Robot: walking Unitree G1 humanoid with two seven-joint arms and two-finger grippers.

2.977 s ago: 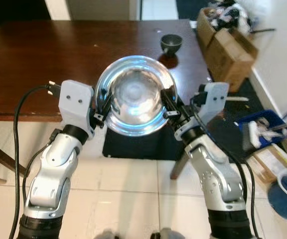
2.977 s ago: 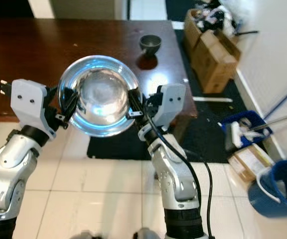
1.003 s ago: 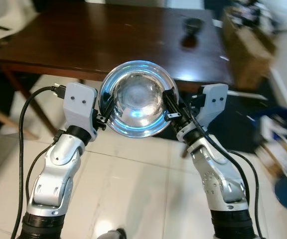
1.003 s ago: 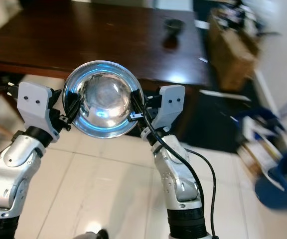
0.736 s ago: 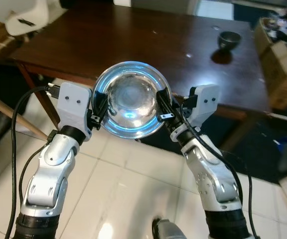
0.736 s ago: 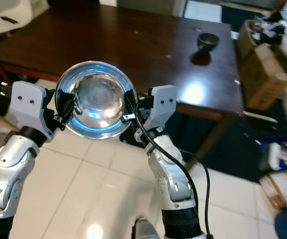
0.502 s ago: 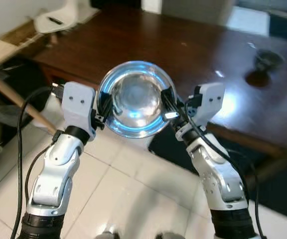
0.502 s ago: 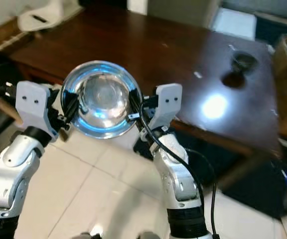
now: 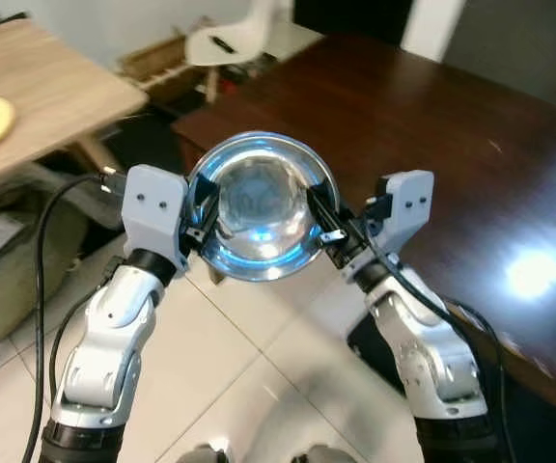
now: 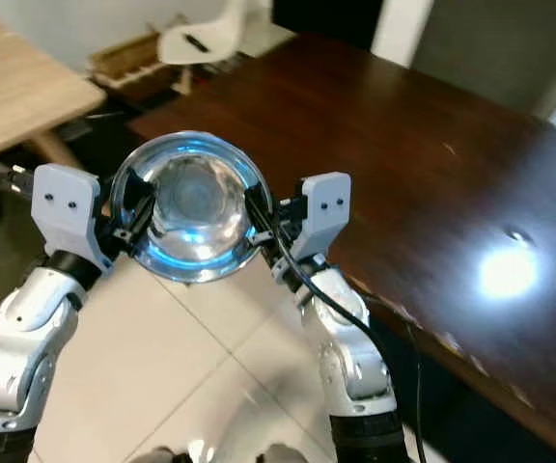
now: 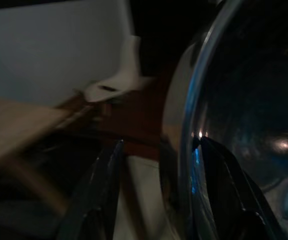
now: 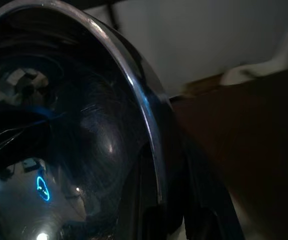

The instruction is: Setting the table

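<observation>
Round shiny steel bowl (image 9: 261,204), mirror-smooth.

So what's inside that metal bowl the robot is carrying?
The metal bowl, held between the left claw and right claw, looks empty, just blue reflections. Whatever lies directly beneath it is hidden.

No legible text, labels, brand marks, numbers or signs in any view. The steel bowl (image 9: 262,205) carries only reflections: a small blue glowing mark on its inner wall, seen in the right wrist view, is too blurred to read as a character. The dark wooden desk (image 9: 423,125) is unmarked.
</observation>
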